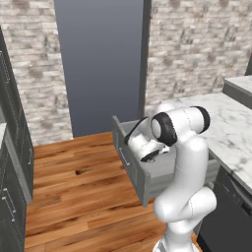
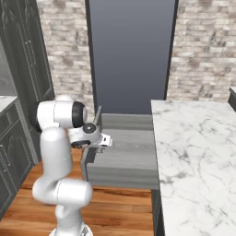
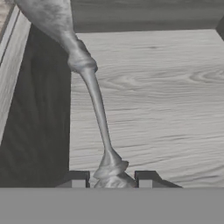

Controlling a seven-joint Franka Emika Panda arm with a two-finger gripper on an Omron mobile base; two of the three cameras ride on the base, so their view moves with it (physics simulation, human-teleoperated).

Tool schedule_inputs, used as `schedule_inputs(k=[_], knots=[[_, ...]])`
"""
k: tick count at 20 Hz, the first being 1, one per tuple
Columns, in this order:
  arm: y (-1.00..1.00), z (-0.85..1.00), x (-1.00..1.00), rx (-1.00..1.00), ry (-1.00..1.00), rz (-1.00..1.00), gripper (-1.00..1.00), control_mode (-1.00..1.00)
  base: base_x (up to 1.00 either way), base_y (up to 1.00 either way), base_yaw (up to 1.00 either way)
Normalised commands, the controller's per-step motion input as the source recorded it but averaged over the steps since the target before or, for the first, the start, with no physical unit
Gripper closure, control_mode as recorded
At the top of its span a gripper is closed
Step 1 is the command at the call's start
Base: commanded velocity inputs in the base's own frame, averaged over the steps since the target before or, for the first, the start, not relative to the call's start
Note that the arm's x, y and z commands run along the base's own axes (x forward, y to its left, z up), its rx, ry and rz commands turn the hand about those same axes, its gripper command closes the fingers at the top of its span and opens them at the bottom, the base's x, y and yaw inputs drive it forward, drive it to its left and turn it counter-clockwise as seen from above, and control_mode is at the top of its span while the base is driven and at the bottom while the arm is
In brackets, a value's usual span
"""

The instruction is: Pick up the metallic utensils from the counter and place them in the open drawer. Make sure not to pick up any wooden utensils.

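The hand (image 3: 112,178) hangs over the open drawer (image 2: 124,156), its two dark fingertips (image 3: 78,179) clamped on the end of the thin handle of one grey metal spoon (image 3: 94,98). In the hand view the spoon runs away from the fingers, its handle crossing the line where the drawer's pale wood-grain floor meets a darker strip along one side, and its round bowl reaches up toward the far corner by the drawer's wall. The drawer floor around the spoon looks bare; whether the spoon touches it I cannot tell. In the left base view the drawer (image 1: 147,167) stands pulled out from under the white marble bench (image 1: 231,133), and the arm's own elbow and wrist sit in front of the drawer and cover part of it. In the right base view the hand (image 2: 105,141) sits just above the drawer's left rim, with the marble bench (image 2: 198,156) beside the drawer to the right. Behind stand a brick wall (image 2: 64,50) and a dark doorway panel (image 2: 131,55); dark cabinets (image 2: 23,69) line the left, and the floor (image 1: 74,192) is wooden planks.
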Motion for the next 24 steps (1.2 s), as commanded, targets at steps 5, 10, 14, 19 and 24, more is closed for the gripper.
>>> schedule_inputs(k=[5,10,14,19,24], knots=[[-0.79,0.0,0.17,0.03,0.0,0.0,1.0,-1.0,0.0,0.0,0.0],[-0.61,-0.01,0.43,0.02,0.06,0.0,1.0,-1.0,0.0,0.0,0.0],[-0.27,-0.19,0.49,0.0,0.11,0.0,1.0,-1.0,0.0,0.0,0.0],[-0.08,-0.3,0.28,0.0,0.07,0.0,1.0,-1.0,0.0,0.0,0.0],[-0.02,-0.37,0.03,-0.01,0.07,0.0,1.0,-1.0,0.0,0.0,0.0]])
